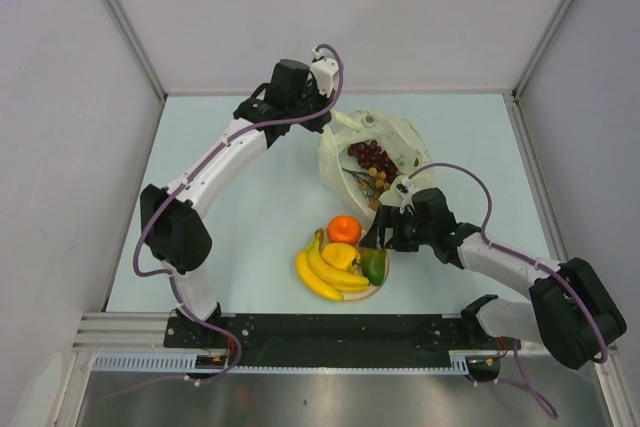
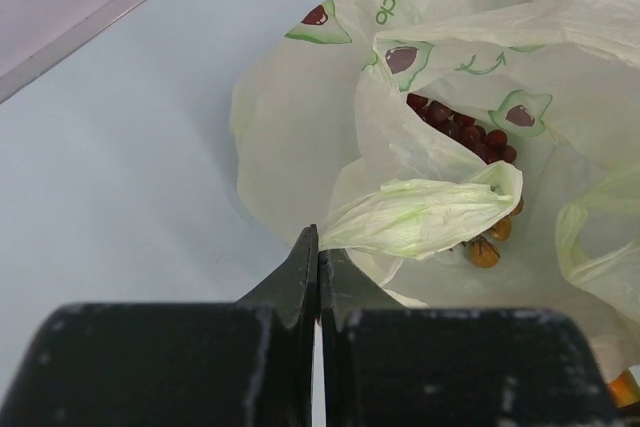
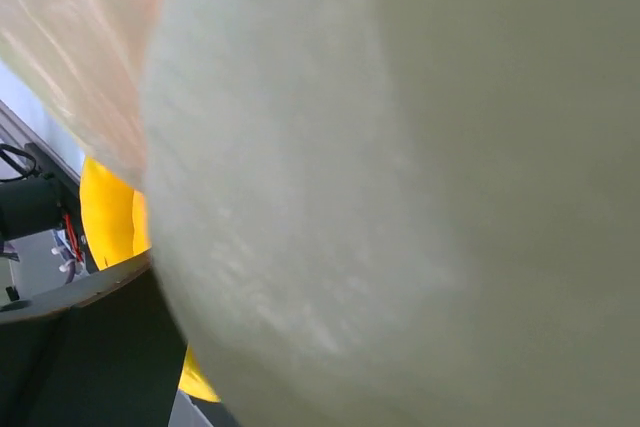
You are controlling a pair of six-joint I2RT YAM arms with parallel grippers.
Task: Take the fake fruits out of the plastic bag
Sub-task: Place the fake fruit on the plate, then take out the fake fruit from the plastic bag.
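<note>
The pale bench (image 1: 250,197) carried the thin green bag (image 1: 400,142), lying just ahead of the left claw (image 2: 318,247). That claw's jaws were pressed together on a twisted strip of the bag's rim. The right claw (image 1: 385,227) sat at the bag's near edge, with film covering its camera, and it was spread. Just left of the right claw, the plate (image 1: 378,289) held the bananas (image 1: 322,273), orange (image 1: 344,229), pepper (image 1: 340,255) and mango (image 1: 373,266). The grapes (image 1: 372,155) lay inside the bag, just beyond that claw. The step seemed to call for the left claw to keep the rim taut, and for the right claw to reach under the film and grip the bunch itself, not the plastic.
</note>
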